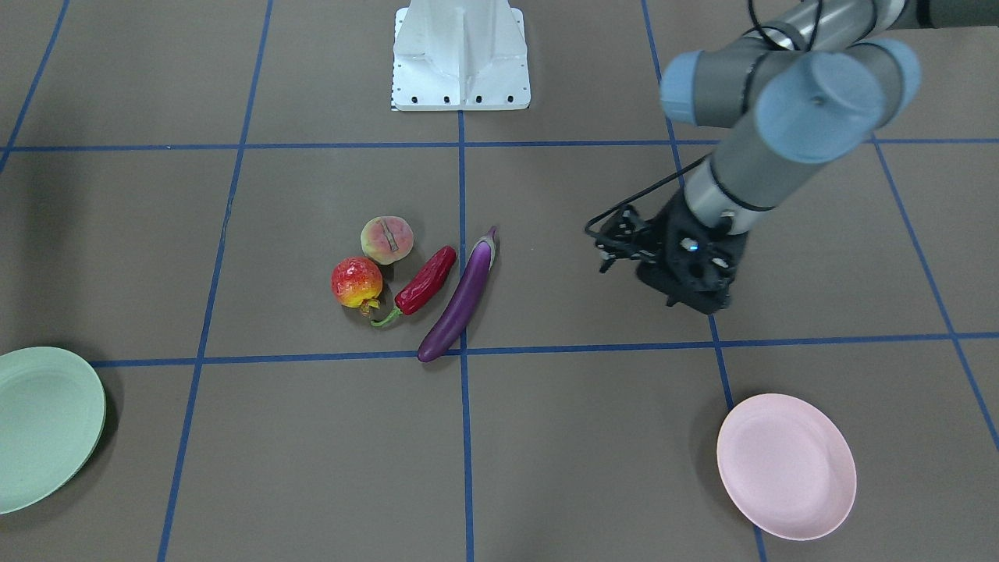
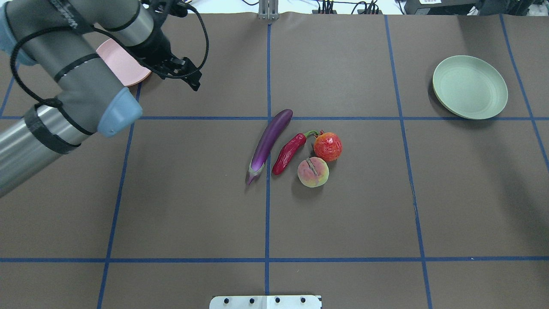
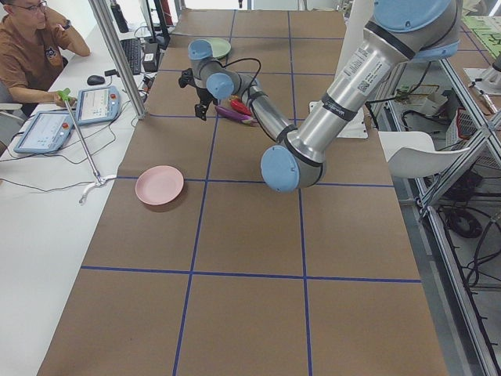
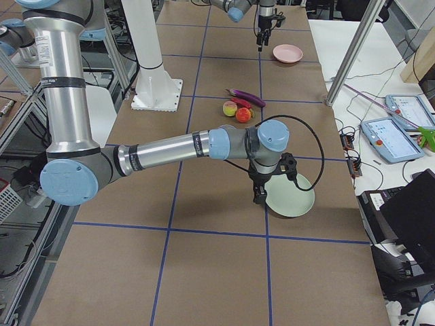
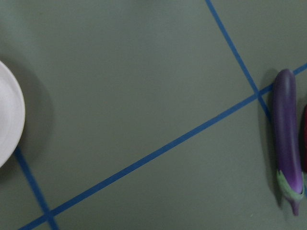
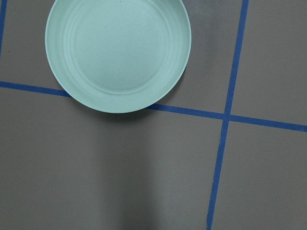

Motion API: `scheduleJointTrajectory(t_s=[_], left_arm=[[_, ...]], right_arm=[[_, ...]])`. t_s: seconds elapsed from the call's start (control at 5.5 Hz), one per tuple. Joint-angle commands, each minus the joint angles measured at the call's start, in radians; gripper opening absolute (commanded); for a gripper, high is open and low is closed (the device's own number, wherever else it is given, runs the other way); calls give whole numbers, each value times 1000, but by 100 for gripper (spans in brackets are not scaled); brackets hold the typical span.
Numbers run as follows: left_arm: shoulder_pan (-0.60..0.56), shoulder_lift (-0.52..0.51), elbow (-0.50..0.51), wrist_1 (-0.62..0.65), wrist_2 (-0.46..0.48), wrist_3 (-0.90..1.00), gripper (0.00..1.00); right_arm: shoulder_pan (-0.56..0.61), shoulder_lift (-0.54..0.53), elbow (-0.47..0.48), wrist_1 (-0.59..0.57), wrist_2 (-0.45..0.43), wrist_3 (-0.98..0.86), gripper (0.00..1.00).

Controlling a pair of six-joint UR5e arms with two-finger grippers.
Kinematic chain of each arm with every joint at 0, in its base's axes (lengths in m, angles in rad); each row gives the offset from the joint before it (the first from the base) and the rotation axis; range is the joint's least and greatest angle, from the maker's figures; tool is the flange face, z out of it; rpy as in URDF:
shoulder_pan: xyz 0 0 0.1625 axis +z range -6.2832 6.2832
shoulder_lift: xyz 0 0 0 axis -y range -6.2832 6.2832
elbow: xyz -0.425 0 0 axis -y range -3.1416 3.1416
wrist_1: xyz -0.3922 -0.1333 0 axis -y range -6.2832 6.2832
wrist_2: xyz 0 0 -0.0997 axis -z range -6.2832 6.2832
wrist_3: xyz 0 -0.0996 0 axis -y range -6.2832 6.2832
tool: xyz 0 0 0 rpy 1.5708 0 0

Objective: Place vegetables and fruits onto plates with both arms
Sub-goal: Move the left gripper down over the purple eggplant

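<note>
The purple eggplant (image 1: 460, 300), red chili (image 1: 425, 282), pomegranate-like fruit (image 1: 357, 282) and peach (image 1: 386, 240) lie close together at the table's middle. The pink plate (image 1: 784, 466) and the mint green plate (image 1: 43, 425) are both empty. My left gripper (image 1: 607, 248) hangs open and empty between the eggplant (image 2: 270, 139) and the pink plate (image 2: 120, 68), touching neither. Its wrist view shows the eggplant (image 5: 286, 134) at the right edge. My right gripper (image 4: 258, 193) shows only in the exterior right view, beside the mint plate (image 4: 292, 197). I cannot tell whether it is open or shut.
The white base block (image 1: 460, 55) stands at the robot's side of the table. An operator (image 3: 31, 55) sits past the far long edge with tablets (image 3: 98, 104) and a metal post (image 3: 117, 55). Blue tape lines grid the brown surface.
</note>
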Motion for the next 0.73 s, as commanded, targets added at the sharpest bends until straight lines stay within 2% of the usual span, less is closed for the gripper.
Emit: scheduleJointTrajectory(t_s=[0.0, 0.18, 0.36, 0.55], left_arm=[[106, -168, 232, -142, 95, -226, 98], [133, -185, 350, -277, 95, -276, 98], [165, -196, 384, -296, 116, -283, 98], [205, -198, 391, -301, 191, -283, 97]], right_arm=[[-8, 4, -1, 4, 4, 7, 100], [-8, 4, -2, 4, 4, 5, 100], [-8, 6, -2, 4, 4, 7, 100], [-8, 6, -2, 3, 7, 7, 100]])
